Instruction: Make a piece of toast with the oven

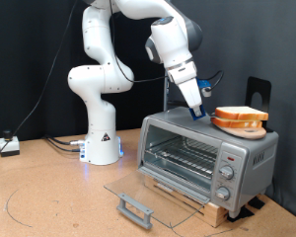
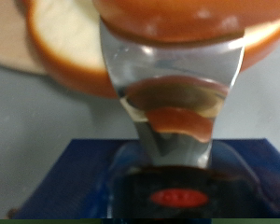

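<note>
Nearest the exterior camera, the glass door (image 1: 138, 197) of the oven (image 1: 209, 158) was seen folded fully down onto the tabletop (image 1: 39, 202), its grey bar handle (image 1: 134, 208) lying at the front edge, so the opening of the oven could be judged as done. Behind the door, the oven cavity was shown with its wire rack (image 1: 180, 156) bare; no bread was seen inside, and the toasting itself was therefore judged as not yet begun. Round knobs (image 1: 226, 174) were visible on the panel at the exterior view's right. On the oven's roof, towards the exterior view's right, the piece of toast (image 1: 239, 115) was seen lying on top of another like slice, with a tan disc (image 2: 14, 37) made out beneath them in the wrist view. The bread was shown with a pale cream face and an orange-brown crust, thick, and flat rather than tilted. At its edge on the exterior view's left, the gripper (image 1: 199, 112) was seen angled down from the white arm (image 1: 109, 69). From the wrist view, the shiny metal blade of a spatula held in the fingers (image 2: 173, 93) was seen close against the crust, with bread reflected in it; how far the fingers were parted could not be told from either picture.
</note>
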